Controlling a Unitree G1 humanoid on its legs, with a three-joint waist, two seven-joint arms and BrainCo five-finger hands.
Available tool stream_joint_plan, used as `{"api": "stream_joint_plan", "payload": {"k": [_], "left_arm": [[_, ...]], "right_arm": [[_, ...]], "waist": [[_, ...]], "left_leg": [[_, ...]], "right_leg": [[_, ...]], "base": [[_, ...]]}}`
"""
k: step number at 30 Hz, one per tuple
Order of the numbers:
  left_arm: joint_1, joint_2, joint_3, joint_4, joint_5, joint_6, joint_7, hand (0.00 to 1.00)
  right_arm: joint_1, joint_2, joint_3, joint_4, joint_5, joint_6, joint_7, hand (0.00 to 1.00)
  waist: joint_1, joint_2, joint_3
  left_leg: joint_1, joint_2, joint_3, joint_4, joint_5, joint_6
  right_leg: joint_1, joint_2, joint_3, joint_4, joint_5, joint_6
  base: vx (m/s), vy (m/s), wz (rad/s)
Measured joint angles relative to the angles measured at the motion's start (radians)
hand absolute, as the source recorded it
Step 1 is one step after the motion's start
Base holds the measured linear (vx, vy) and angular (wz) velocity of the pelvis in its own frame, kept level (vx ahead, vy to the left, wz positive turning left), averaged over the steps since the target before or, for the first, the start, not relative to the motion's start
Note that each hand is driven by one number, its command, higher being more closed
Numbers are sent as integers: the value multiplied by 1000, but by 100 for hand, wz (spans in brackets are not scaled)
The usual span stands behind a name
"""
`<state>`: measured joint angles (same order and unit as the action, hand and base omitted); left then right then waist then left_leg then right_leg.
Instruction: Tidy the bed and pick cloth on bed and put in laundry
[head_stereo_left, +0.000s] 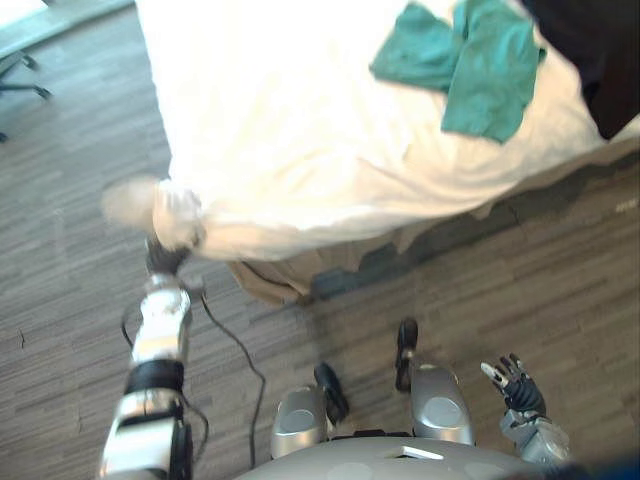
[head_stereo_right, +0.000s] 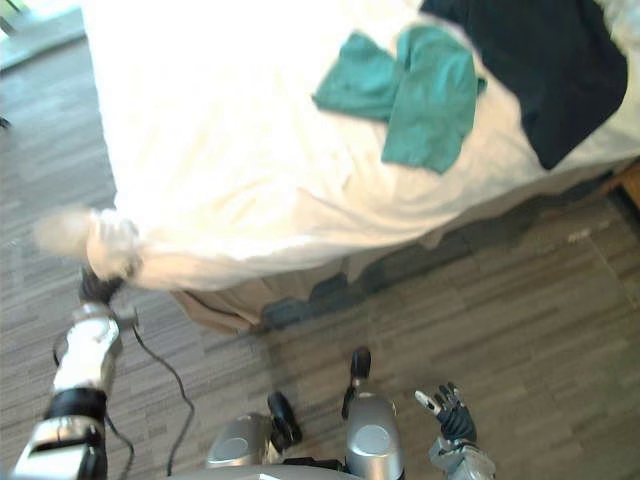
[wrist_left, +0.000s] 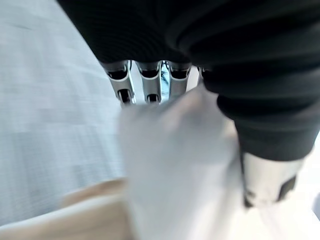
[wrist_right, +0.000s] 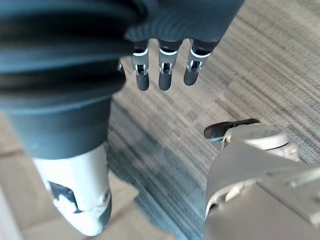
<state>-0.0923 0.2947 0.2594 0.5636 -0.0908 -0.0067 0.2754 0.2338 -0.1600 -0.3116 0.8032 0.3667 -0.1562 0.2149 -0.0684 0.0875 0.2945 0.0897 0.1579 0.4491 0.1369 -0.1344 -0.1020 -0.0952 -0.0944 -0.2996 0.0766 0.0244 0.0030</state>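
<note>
At bed's near-left corner, the left robot hand is closed on a bunch of the white sheet. In left wrist view the fabric is wadded btwn fingers & thumb, w/ the fingertips hidden behind the wad. From the head views, that corner of the sheet is gathered into a lump right at the end of the left arm, just off the bed's edge & above the floor. Rest of the sheet covers the bed, wrinkled, hanging over the near side; a tan base shows under it.

Green cloth lies crumpled on top of the sheet, on the far-right part of the bed, well apart from both robot hands. Dark cloth lies just beside it, further right, stopping short of the bed's right edge; their edges meet at the far side.

Right robot hand is low on the robot's right side, over the floor, well apart from the bed. Its fingers are loosely straight & it has hold of nothing.
</note>
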Motion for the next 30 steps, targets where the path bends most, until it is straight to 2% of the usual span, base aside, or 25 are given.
{"api": "stream_joint_plan", "payload": {"k": [2, 5, 7, 10, 14, 17, 18, 20, 21, 24, 26, 28, 30], "left_arm": [[79, -56, 1, 41, 2, 0, 15, 0], [179, -115, 1, 109, 6, 9, 15, 0], [216, -145, 1, 140, 4, 27, 14, 0], [288, -191, 4, 201, 3, 32, 10, 0], [357, -239, 7, 245, -8, 15, -39, 0], [381, -250, -9, 244, -10, -40, -75, 0], [386, -246, -15, 244, -30, -60, -81, 0], [387, -242, -16, 242, -49, -86, -81, 0], [388, -238, -17, 242, -58, -103, -79, 0], [388, -232, -37, 238, -94, -134, -79, 0], [388, -232, -46, 232, -99, -158, -82, 0], [390, -229, -54, 210, -118, -165, -87, 0], [384, -225, -66, 195, -135, -176, -110, 0]], "right_arm": [[7, 7, -21, 39, -4, 22, 4, 0], [6, 28, -69, 91, -39, 47, 11, 0], [7, 40, -82, 116, -42, 53, 13, 0], [3, 58, -103, 115, -49, 50, -14, 0], [-3, 77, -111, -16, -33, 17, -95, 0], [-32, 69, -87, -221, -38, 6, -125, 0], [-58, 49, -61, -283, -46, -7, -116, 100], [-109, 3, -6, -341, -78, -21, -92, 100], [-156, -35, 46, -359, -86, -35, -56, 100], [-282, -113, 169, -363, -86, -42, -5, 100], [-428, -154, 268, -340, -74, -53, 41, 100], [-559, -168, 348, -297, -62, -55, 65, 100], [-730, -171, 444, -232, -34, -45, 82, 100]], "waist": [[6, -3, -45], [20, -20, -71], [30, -30, -77], [33, -39, -98], [34, -37, -127], [39, -38, -129], [47, -40, -131], [66, -50, -141], [78, -56, -139], [95, -71, -136], [134, -82, -137], [150, -97, -127], [203, -112, -115]], "left_leg": [[18, -1, -16, -21, 3, 0], [44, -6, -21, -55, 2, 0], [54, -9, -21, -66, 0, 2], [69, -11, -21, -69, -20, -5], [76, -15, -32, -78, -29, 1], [70, -18, -55, -88, -18, -4], [70, -18, -67, -92, -9, 4], [70, -19, -86, -100, 4, 5], [69, -18, -103, -100, 5, 5], [67, -23, -142, -102, 10, 7], [66, -37, -178, -113, 21, 10], [63, -51, -218, -128, 45, 16], [53, -60, -256, -134, 67, 25]], "right_leg": [[53, 14, -13, -81, 22, 13], [111, 26, -21, -181, 69, 14], [117, 22, -22, -181, 73, 19], [134, 21, -26, -181, 76, 23], [142, 18, -37, -181, 75, 23], [142, 15, -59, -181, 72, 26], [144, 15, -69, -181, 70, 24], [147, 15, -89, -181, 72, 22], [156, 15, -103, -181, 70, 22], [176, 9, -141, -181, 64, 24], [187, -1, -170, -180, 61, 29], [200, -12, -205, -178, 61, 30], [209, -30, -234, -175, 62, 32]], "base": [[32, 3, 17], [-27, 38, 9], [-82, 62, -1], [-67, 60, -6], [17, 49, 4], [37, 33, 21], [75, 35, 26], [80, 32, 33], [70, 39, 36], [51, 49, 42], [27, 64, 41], [6, 40, 56], [-20, 48, 57]]}}
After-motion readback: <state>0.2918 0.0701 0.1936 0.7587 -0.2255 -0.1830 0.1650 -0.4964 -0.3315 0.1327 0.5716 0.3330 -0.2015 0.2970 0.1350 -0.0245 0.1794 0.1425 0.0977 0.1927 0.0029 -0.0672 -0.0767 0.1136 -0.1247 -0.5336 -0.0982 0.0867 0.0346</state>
